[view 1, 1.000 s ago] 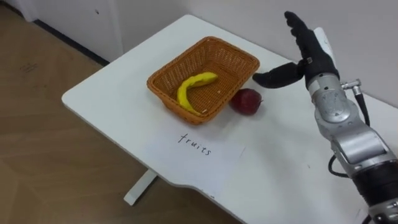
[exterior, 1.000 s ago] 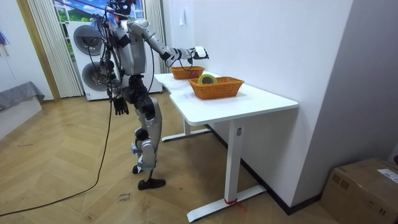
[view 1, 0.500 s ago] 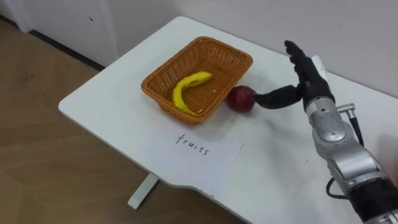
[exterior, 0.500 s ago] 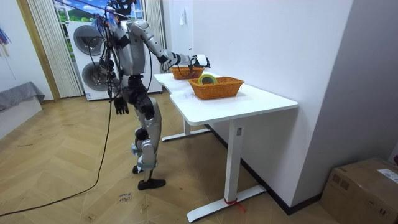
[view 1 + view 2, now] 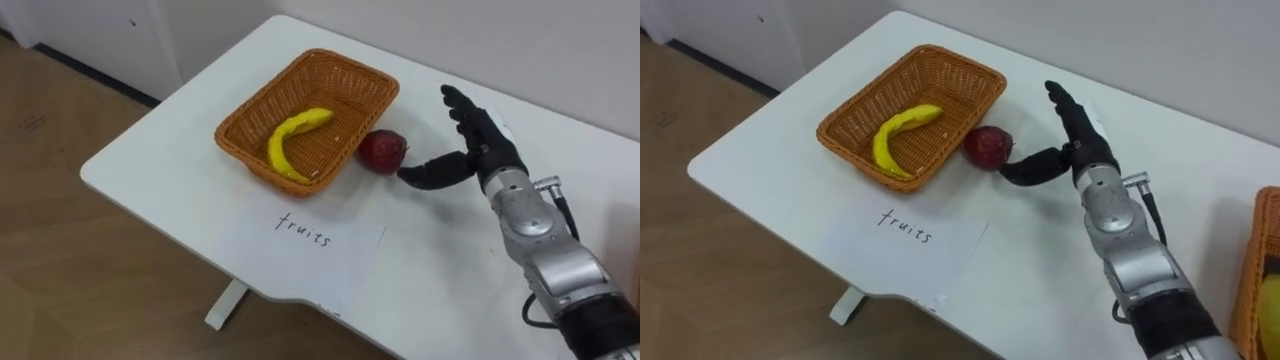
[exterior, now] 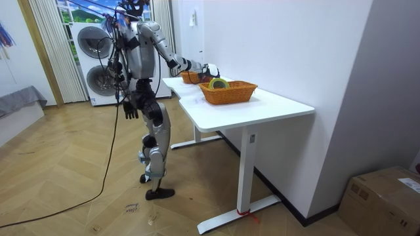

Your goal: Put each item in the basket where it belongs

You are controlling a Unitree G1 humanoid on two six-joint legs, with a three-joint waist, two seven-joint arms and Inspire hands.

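On the white desk [image 5: 450, 290], a red apple [image 5: 381, 151] sits just beside the wicker basket [image 5: 250, 165], outside its rim, while a banana [image 5: 285, 140] lies inside. Near the apple hovers the right robot hand [image 5: 485, 150], fingers straight and spread, holding nothing, its thumb stretched to the apple's side; whether they touch is unclear. A handwritten paper sheet [image 5: 310, 235] lies before the basket. By the robot's hip in the room view hangs the left robot hand [image 6: 129, 108].
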